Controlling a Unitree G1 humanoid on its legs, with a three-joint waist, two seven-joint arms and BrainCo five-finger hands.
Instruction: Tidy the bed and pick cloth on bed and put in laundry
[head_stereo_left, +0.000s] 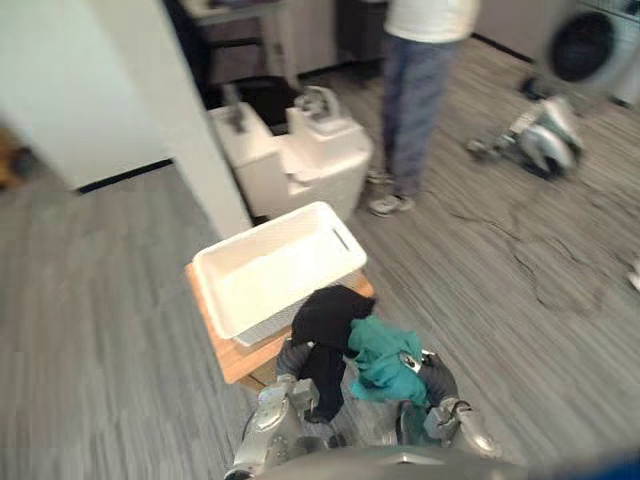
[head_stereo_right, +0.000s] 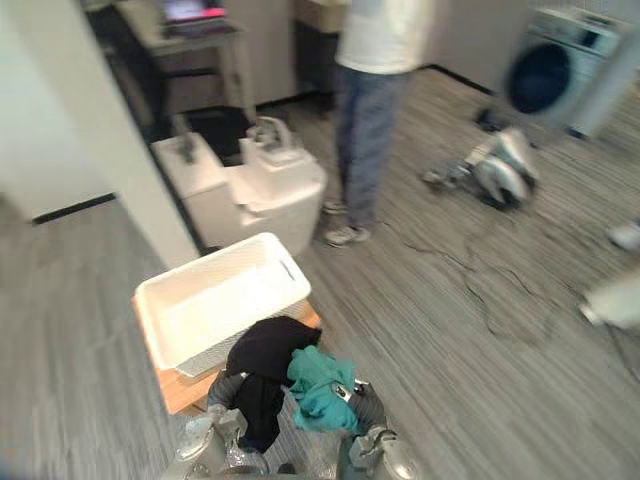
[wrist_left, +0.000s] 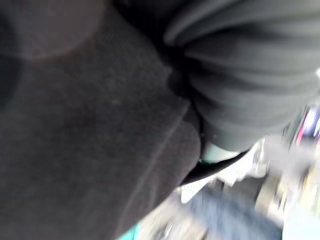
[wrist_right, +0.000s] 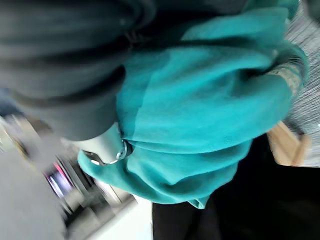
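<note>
Both cloths are carried at the hands: black cloth (head_stereo_left: 325, 320) is draped over the left hand (head_stereo_left: 292, 357) and hangs down below it, teal cloth (head_stereo_left: 378, 355) is bunched on the right hand (head_stereo_left: 437, 378), w/ the two cloths touching btw the hands. In each wrist view the hand is buried under its cloth, but both hands are clamped shut on their cloths. A white laundry basket (head_stereo_left: 260, 232) is seen just ahead of the left hand, set on a low wooden tabletop (head_stereo_left: 235, 360). The black cloth overlaps the basket's near corner; contact can't be told. Further beyond the hands a white unit (head_stereo_left: 300, 165) and a standing person (head_stereo_left: 415, 110) are seen. Well out past the right hand, a grey machine (head_stereo_left: 540, 135) is lying on the floor (head_stereo_left: 100, 300), w/ a washing machine (head_stereo_left: 590, 45) behind it.
</note>
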